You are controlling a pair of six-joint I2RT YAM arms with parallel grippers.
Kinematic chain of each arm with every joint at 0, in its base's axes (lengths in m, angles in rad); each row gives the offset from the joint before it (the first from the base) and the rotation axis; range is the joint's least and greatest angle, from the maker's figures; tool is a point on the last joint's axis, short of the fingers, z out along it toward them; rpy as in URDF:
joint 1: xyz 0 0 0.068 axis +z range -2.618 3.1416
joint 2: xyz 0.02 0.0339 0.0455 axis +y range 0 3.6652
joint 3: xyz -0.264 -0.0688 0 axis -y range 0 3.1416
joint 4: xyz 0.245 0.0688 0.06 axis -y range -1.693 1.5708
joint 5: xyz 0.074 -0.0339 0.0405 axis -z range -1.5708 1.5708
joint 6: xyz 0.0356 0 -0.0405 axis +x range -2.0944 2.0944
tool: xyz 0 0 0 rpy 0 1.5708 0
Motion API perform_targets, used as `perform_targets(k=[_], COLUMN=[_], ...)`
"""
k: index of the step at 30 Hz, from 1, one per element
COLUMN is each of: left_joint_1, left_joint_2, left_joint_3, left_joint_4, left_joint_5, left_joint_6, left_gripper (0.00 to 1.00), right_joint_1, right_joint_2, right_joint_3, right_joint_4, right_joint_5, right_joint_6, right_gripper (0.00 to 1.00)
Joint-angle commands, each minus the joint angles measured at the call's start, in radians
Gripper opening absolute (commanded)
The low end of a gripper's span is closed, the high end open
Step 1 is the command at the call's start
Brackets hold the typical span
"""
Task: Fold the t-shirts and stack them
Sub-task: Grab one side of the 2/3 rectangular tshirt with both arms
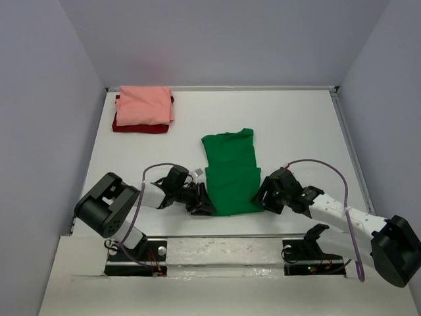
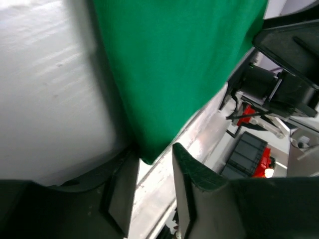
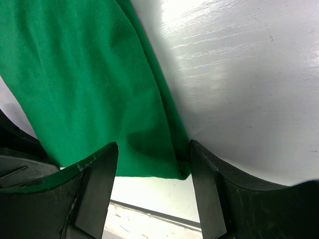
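Note:
A bright green t-shirt (image 1: 230,174) lies flat in the middle of the table, folded into a long strip with its collar end pointing away from me. My left gripper (image 1: 202,201) is low at its near left corner; in the left wrist view the green shirt (image 2: 169,64) has its corner just between the parted fingertips of the left gripper (image 2: 153,153). My right gripper (image 1: 263,196) sits at the near right corner; its wrist view shows the right gripper (image 3: 153,147) open wide, straddling the green shirt's (image 3: 84,74) corner. A folded salmon pink shirt (image 1: 143,105) rests on a dark red one (image 1: 138,126) at the back left.
The white table (image 1: 296,125) is enclosed by grey walls on three sides. A raised white rail (image 1: 223,247) runs along the near edge just behind both grippers. The right arm's base and electronics (image 2: 279,84) show in the left wrist view.

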Motion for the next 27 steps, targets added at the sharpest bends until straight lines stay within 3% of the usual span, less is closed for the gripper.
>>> perform_targets(k=[1, 2, 4, 5, 6, 15, 21, 27], left_joint_1=[-0.008, -0.007, -0.008, -0.007, -0.007, -0.007, -0.007, -0.007], left_joint_2=[0.001, -0.004, -0.01, -0.012, -0.01, -0.036, -0.038, -0.032], left_joint_3=[-0.025, -0.028, -0.032, -0.033, -0.035, -0.045, -0.053, -0.048], left_joint_4=[-0.051, -0.05, -0.048, -0.05, -0.05, -0.048, -0.048, -0.047], left_joint_5=[-0.091, -0.089, -0.091, -0.094, -0.092, -0.098, -0.102, -0.099], left_joint_6=[0.025, 0.023, 0.022, 0.023, 0.023, 0.029, 0.032, 0.034], left_gripper=[0.4, 0.3, 0.19, 0.05, 0.0, 0.0, 0.0, 0.0], right_joint_1=[0.008, 0.008, 0.008, 0.008, 0.008, 0.008, 0.008, 0.089], right_joint_2=[-0.006, -0.005, -0.003, -0.005, -0.003, -0.025, -0.046, 0.023], right_joint_3=[-0.028, -0.03, -0.036, -0.039, -0.041, -0.087, -0.093, -0.019], right_joint_4=[-0.034, -0.034, -0.034, -0.032, -0.032, -0.046, -0.069, -0.141], right_joint_5=[0.032, 0.032, 0.035, 0.035, 0.036, 0.049, 0.044, 0.135], right_joint_6=[0.002, 0.003, 0.006, 0.008, 0.009, 0.034, 0.072, 0.118], right_gripper=[0.65, 0.65, 0.65, 0.65, 0.65, 0.64, 0.44, 0.54])
